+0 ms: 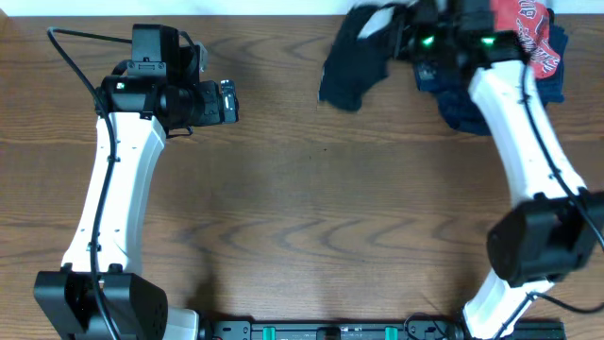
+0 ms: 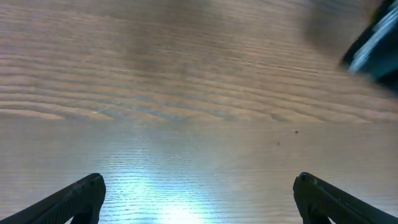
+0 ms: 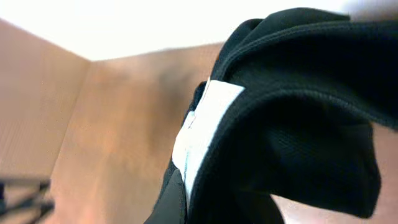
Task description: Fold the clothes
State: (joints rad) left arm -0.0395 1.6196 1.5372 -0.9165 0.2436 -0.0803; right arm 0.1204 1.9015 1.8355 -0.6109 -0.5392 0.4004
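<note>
Although the left arm (image 1: 113, 179) angles inward with its left gripper (image 2: 199, 186) gaping wide and empty above the brown wooden table (image 1: 330, 208), the right arm (image 1: 514, 123) reaches to the far edge, right gripper (image 1: 404, 38) pinched shut on the limp black fabric garment (image 1: 351, 66), which hangs bunched near a red printed shirt (image 1: 528, 33).

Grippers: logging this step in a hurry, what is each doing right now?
Left gripper: open, holding nothing.
Right gripper: shut on the black garment.

Brown wood-grain table (image 1: 311, 217), glare (image 2: 180, 208) on its surface.
</note>
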